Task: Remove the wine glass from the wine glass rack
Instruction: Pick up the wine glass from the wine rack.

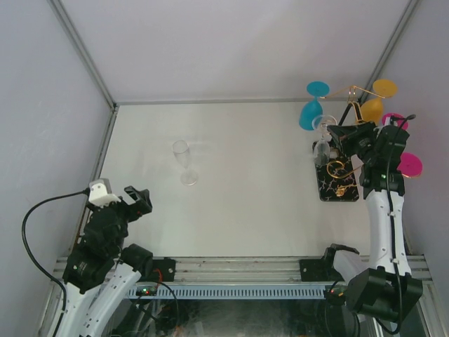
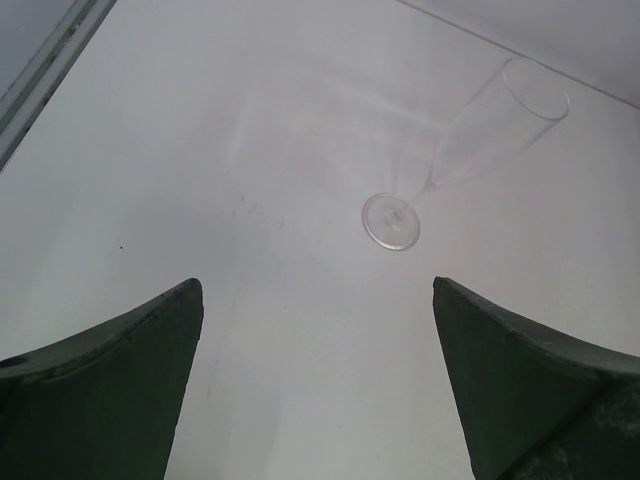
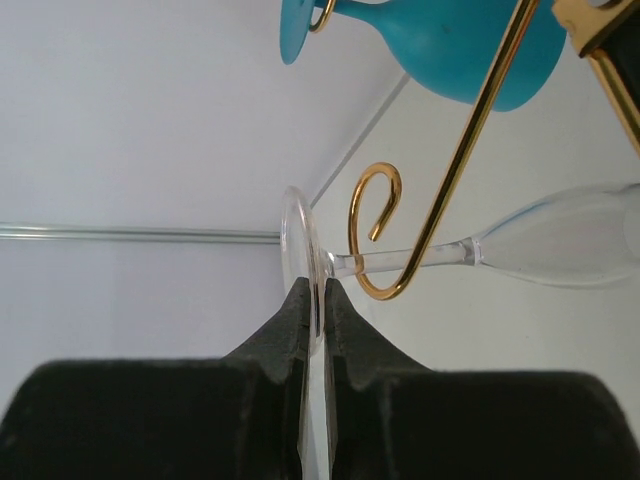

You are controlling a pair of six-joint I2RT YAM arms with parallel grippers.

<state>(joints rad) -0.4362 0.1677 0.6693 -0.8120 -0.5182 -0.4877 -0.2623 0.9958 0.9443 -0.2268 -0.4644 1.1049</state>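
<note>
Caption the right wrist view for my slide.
Right gripper shut on the foot of the clear wine glass, stem resting in a gold rack hook.

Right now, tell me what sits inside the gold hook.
A clear glass stem lies in the hook. Its foot is pinched between the right fingers, which cover the foot's lower part.

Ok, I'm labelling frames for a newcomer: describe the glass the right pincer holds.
Find the gold wire rack at the far right of the table. Beside its teal glass hangs a wine glass whose foot the right pincer clamps. Unlike its teal, yellow and pink neighbours, it is clear.
</note>
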